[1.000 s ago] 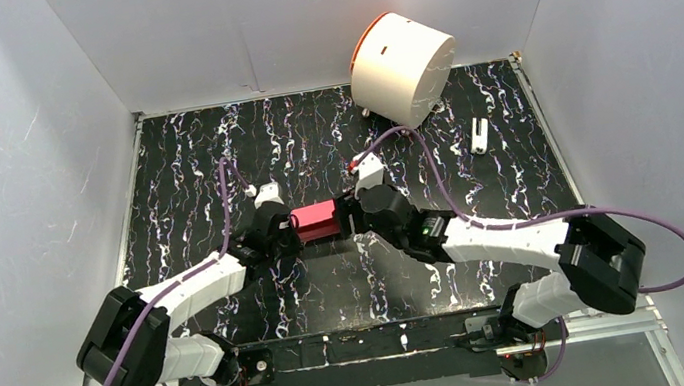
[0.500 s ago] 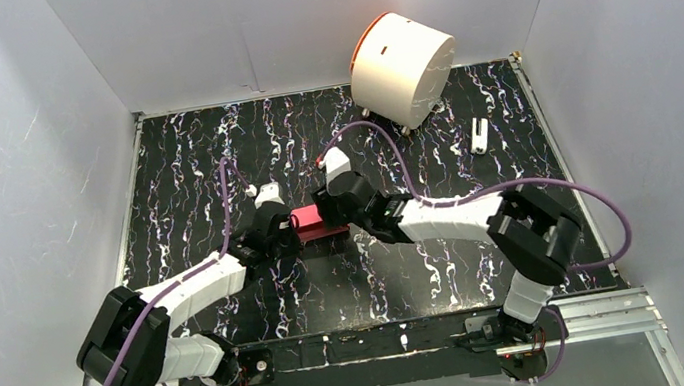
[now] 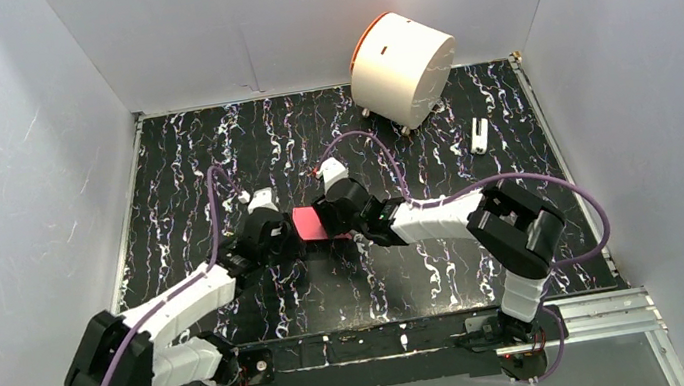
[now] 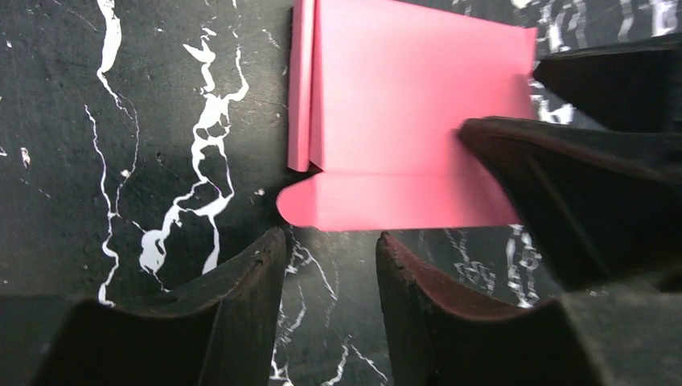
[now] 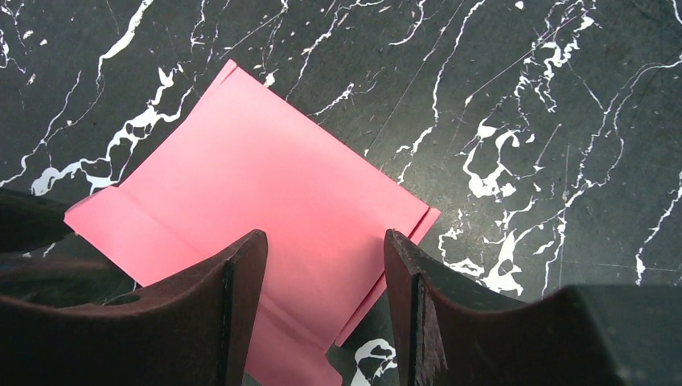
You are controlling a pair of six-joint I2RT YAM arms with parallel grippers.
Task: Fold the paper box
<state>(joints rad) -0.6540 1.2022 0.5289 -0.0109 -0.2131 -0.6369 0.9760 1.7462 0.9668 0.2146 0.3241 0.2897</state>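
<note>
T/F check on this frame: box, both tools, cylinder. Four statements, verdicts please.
1. The paper box lies on the table between the two tools. True.
2. The left tool is shut on the box's rounded tab. False: its jaws stand apart with nothing between them, and the tab lies just beyond the tips.
3. The right tool is open, over the box. True.
4. The white cylinder rests on the box. False: it sits at the table's far edge, well apart from the box.
</note>
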